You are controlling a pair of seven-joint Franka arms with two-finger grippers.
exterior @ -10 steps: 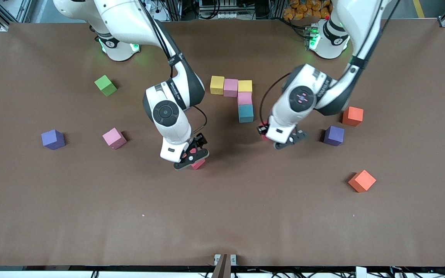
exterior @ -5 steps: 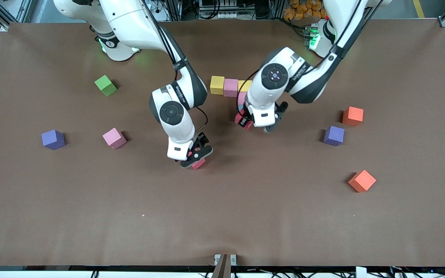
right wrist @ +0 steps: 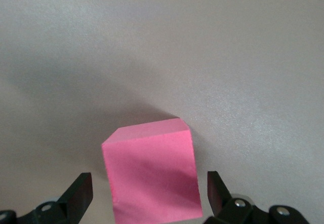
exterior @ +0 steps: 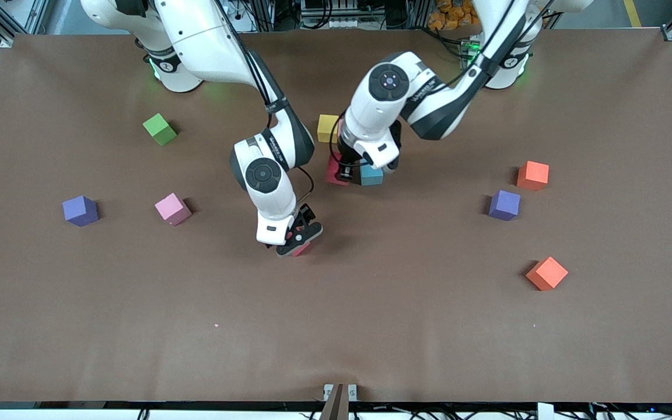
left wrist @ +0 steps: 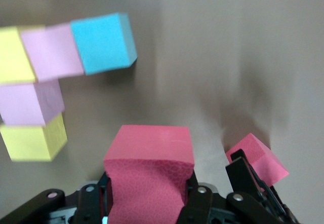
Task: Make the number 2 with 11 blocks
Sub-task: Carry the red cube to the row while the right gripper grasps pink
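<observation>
Brown matte surface (exterior: 371, 326) under both arms, loose cubes scattered across it. Near the middle, toward the robots' bases: yellow cube (exterior: 326, 127) showing beside the left arm's wrist, light blue cube (exterior: 371, 174) peeking out below it; rest of the started figure covered in the front view. Visible whole in the left wrist view: light blue cube (left wrist: 103, 42), two pink cubes (left wrist: 52, 52) (left wrist: 30, 102) and two yellow cubes (left wrist: 12, 57) (left wrist: 34, 142) touching in an L.

Left tool (exterior: 345, 172) clamped on a red cube (exterior: 333, 173), held well above the surface just beside the light blue cube, toward the right arm's end. Same red cube (left wrist: 149, 171) squeezed between the dark fingers (left wrist: 197, 203) in the left wrist view.

Right tool (exterior: 294, 239) down at the surface, nearer the front camera than the figure, spread wide around another red cube (exterior: 300, 249); fingers (right wrist: 78, 193) on both sides of that cube (right wrist: 152, 176), gaps visible, not touching.

Elsewhere: green cube (exterior: 159, 129) and purple cube (exterior: 80, 210) toward the right arm's end, loose pink cube (exterior: 172, 208) between purple cube and right tool. Toward the left arm's end: second purple cube (exterior: 504, 204), and two orange cubes (exterior: 532, 175) (exterior: 546, 273), well apart.
</observation>
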